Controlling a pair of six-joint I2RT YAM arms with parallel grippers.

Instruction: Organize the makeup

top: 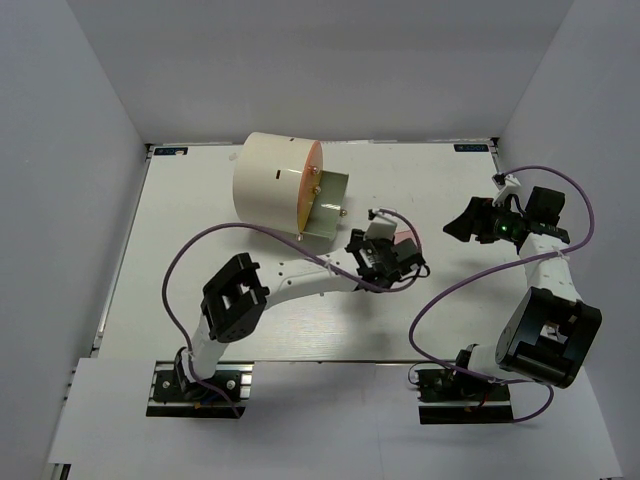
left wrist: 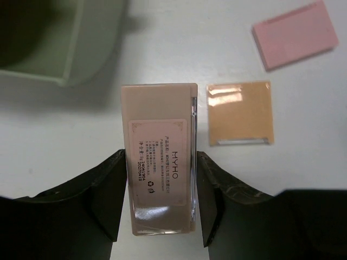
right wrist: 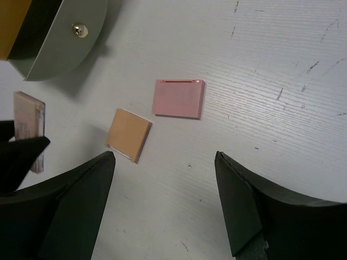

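Left claw (left wrist: 161, 162) is clamped on beige MYHO makeup case, gripped across long sides, presumably for steady transfer; right claw (right wrist: 164, 157) is spread wide, empty, above pink square (right wrist: 178, 98).

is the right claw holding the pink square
No, the right claw is open and empty; the pink square lies flat on the table beyond it.

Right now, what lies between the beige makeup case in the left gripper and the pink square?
An orange-tan square piece lies between the beige makeup case and the pink square, touching neither; the left wrist view shows it.
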